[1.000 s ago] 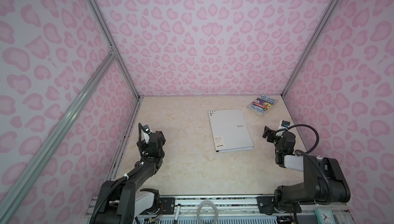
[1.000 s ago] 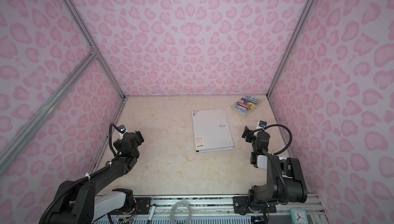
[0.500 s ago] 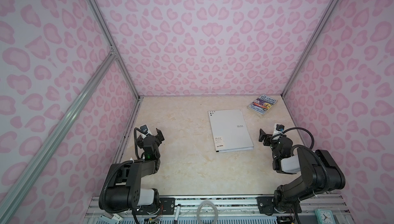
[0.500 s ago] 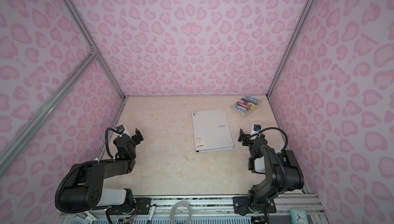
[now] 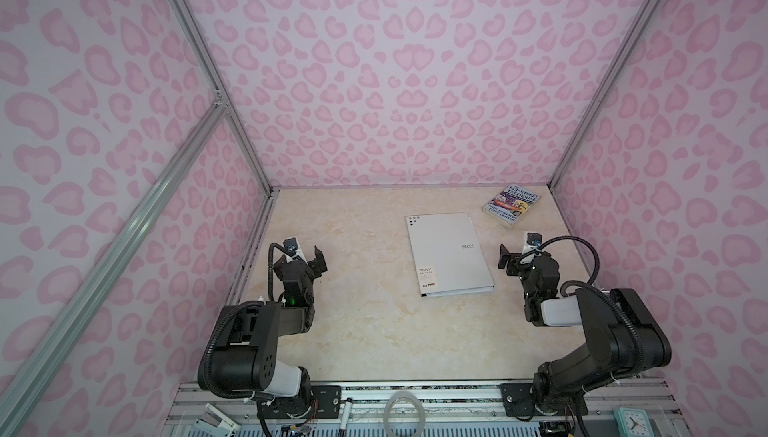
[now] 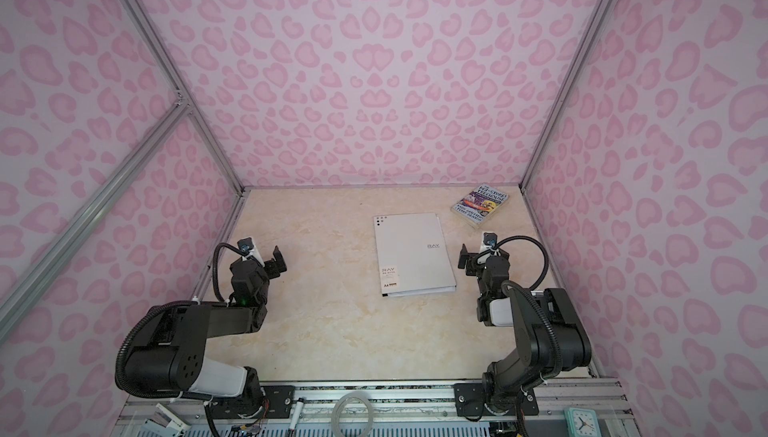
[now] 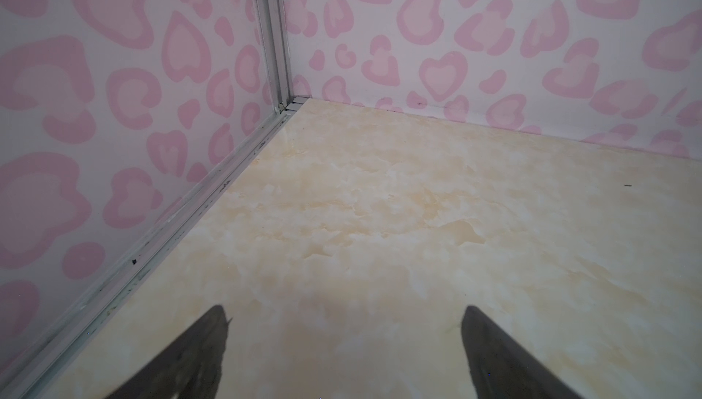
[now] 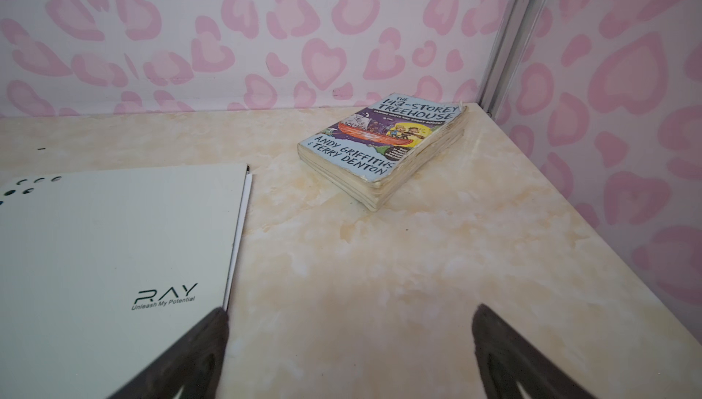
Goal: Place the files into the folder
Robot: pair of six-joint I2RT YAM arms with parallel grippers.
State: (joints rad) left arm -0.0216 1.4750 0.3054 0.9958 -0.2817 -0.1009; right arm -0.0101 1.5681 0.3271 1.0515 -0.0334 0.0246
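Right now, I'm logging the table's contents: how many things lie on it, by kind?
Folder, closed: 1
Paperback book: 1
Sheets: edges peek from the folder, too hidden to count
Total: 2, plus the sheets

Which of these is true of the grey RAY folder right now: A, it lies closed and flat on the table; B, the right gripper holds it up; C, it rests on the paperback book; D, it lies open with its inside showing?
A: in both top views the folder lies closed and flat on the table, apart from the paperback book, and the right gripper is open and empty.
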